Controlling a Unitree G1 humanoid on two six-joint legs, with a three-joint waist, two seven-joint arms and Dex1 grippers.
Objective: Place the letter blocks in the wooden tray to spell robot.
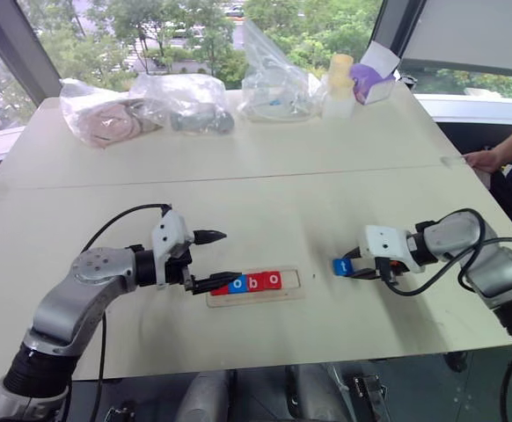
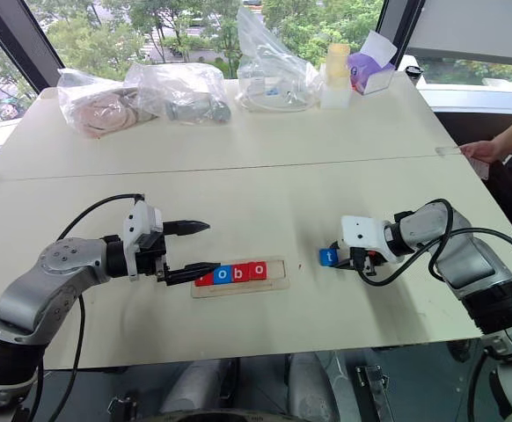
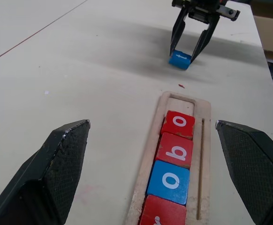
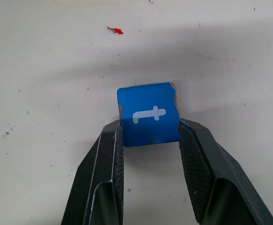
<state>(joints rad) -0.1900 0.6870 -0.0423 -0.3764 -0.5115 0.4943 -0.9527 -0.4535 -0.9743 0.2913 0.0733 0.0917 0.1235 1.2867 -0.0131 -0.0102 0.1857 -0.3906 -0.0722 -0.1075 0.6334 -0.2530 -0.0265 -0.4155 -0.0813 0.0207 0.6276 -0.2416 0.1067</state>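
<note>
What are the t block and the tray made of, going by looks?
The blue t block: probably painted wood; pale bare chips show at its corners, matte blue coat, white printed letter. The wooden tray: unpainted pale wood, smooth rim with a routed groove, likely unfinished or lightly sealed.

Office-like room: white table, big windows.
</note>
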